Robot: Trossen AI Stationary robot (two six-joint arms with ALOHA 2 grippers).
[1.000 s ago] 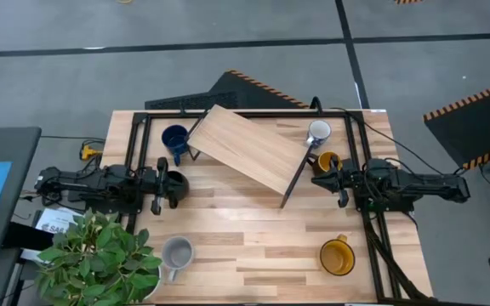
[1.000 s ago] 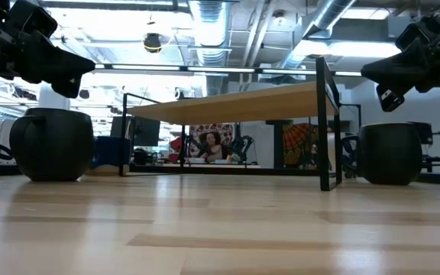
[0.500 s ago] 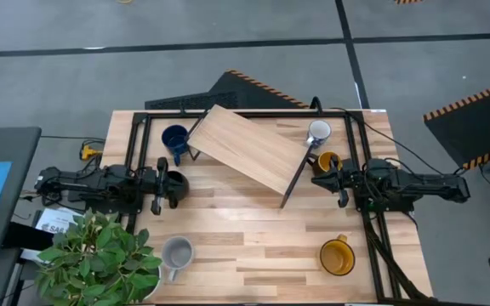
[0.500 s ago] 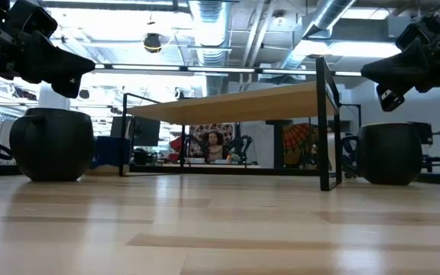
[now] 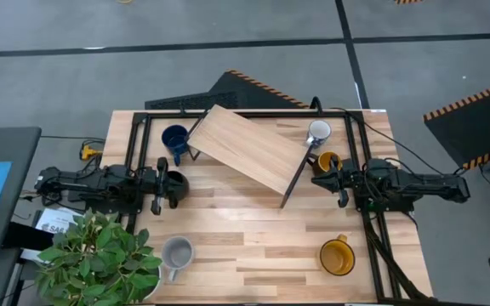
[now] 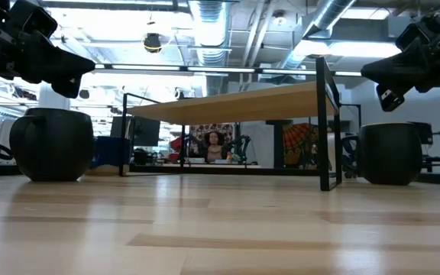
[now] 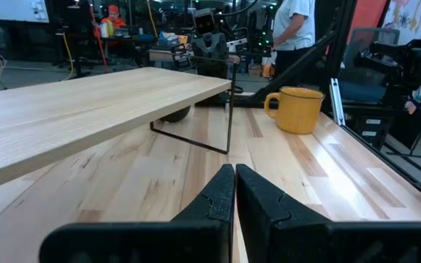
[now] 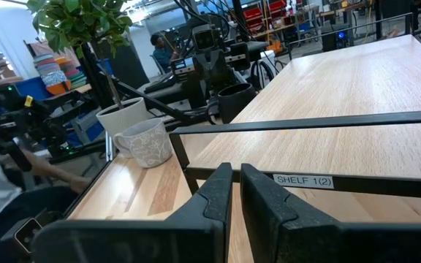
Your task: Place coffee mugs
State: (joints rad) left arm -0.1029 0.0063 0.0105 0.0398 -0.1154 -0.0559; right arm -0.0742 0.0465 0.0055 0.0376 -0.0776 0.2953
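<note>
Six mugs stand on their bases on the table. In the high view they are the black mug (image 5: 176, 182), dark blue mug (image 5: 174, 138), white mug (image 5: 319, 131), one yellow-orange mug (image 5: 327, 161), another yellow-orange mug (image 5: 337, 257) and the light grey mug (image 5: 177, 252). My left gripper (image 5: 162, 185) is shut and hovers just left of and above the black mug (image 6: 52, 145). My right gripper (image 5: 340, 180) is shut and hovers beside the far yellow-orange mug (image 7: 296, 109). The right wrist view shows the grey mug (image 8: 146, 142) and the black mug (image 8: 236, 98).
A tilted wooden shelf board (image 5: 249, 146) sits on a black metal frame (image 5: 143, 115) over the far half of the table. A potted plant (image 5: 100, 255) stands at the near left corner. Bare tabletop (image 5: 253, 246) lies between the two near mugs. People show in the room beyond.
</note>
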